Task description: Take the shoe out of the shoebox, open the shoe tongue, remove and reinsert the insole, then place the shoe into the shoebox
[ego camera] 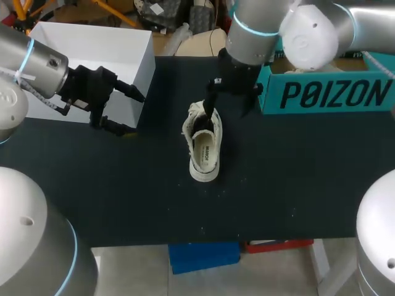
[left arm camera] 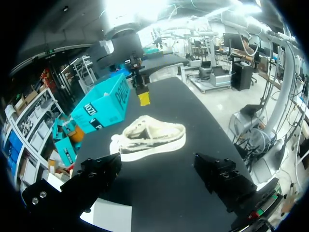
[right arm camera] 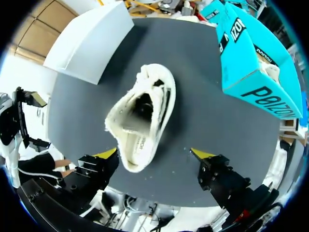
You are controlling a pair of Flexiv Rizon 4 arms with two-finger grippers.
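Note:
A cream low-top shoe (ego camera: 202, 147) lies on the black table (ego camera: 296, 185), its opening up and its insole showing. My right gripper (ego camera: 230, 103) hangs above the shoe's far end, open, with one finger (ego camera: 211, 108) over the shoe. In the right wrist view the shoe (right arm camera: 142, 113) is below and ahead of that gripper (right arm camera: 154, 154), its near end between the spread fingers, which do not touch it. My left gripper (ego camera: 120, 111) is open at the table's left. In its own view the shoe (left arm camera: 149, 137) lies ahead of this gripper (left arm camera: 159, 171). The teal shoebox (ego camera: 333, 92) stands at the back right.
A white box (ego camera: 92, 61) stands at the back left, close behind my left gripper. In the left wrist view the teal shoebox (left arm camera: 104, 104) is beyond the shoe, and the other arm's yellow fingertip (left arm camera: 144, 98) hangs over the shoe.

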